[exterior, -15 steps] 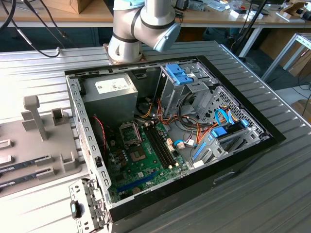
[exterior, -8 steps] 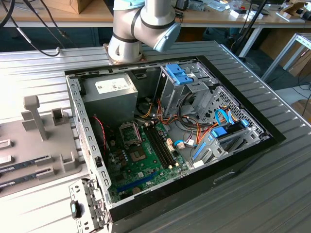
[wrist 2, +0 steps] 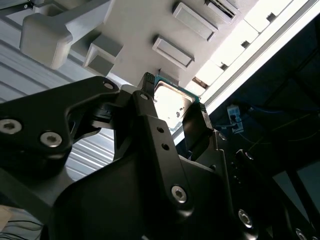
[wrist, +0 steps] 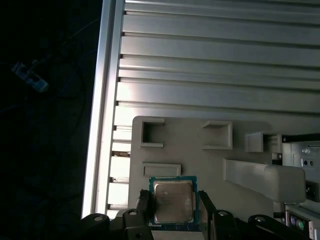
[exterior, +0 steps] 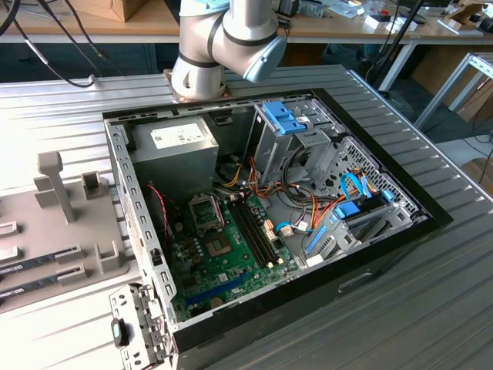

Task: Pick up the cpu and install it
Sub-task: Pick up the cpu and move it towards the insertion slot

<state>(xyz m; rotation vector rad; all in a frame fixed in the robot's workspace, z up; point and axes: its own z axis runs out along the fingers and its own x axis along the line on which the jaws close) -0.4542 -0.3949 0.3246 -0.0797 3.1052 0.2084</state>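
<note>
**Cpu (wrist: 173, 201) clamped in the gripper (wrist: 173, 212) over the grey tray (wrist: 200, 160)**

In the first wrist view, the cpu sits between the two black fingers (wrist: 143, 207). Its silver-grey metal top faces the camera and its thin green rim shows on all sides. The jaws are narrowed onto two opposite edges of the chip. The moulded grey tray lies behind it, and the chip is just beside one of the tray's shallow rectangular pockets (wrist: 161, 169). The chip is held clear of the tray. A thick grey post (wrist: 272, 179) stands on the tray nearby. The tray rests on a ribbed aluminium table (wrist: 220, 50).

In the second wrist view, the same grip is seen from behind the gripper (wrist 2: 172, 107). The cpu (wrist 2: 172, 102) catches the light, and a black finger (wrist 2: 196, 127) presses on each side of it. The grey tray (wrist 2: 150, 30) and its post (wrist 2: 47, 32) lie beyond the chip, with the ribbed table (wrist 2: 30, 75) beside them.

In the exterior view, the arm (exterior: 227, 38) rises beside an open computer case (exterior: 269, 193) that lies on its side on the table. The green motherboard (exterior: 223, 262) inside the case carries a square metal-framed socket (exterior: 206, 210). A grey power-supply box (exterior: 173, 142) sits just beyond the socket. The tray (exterior: 62, 223) lies outside the case at the exterior view's left.
</note>
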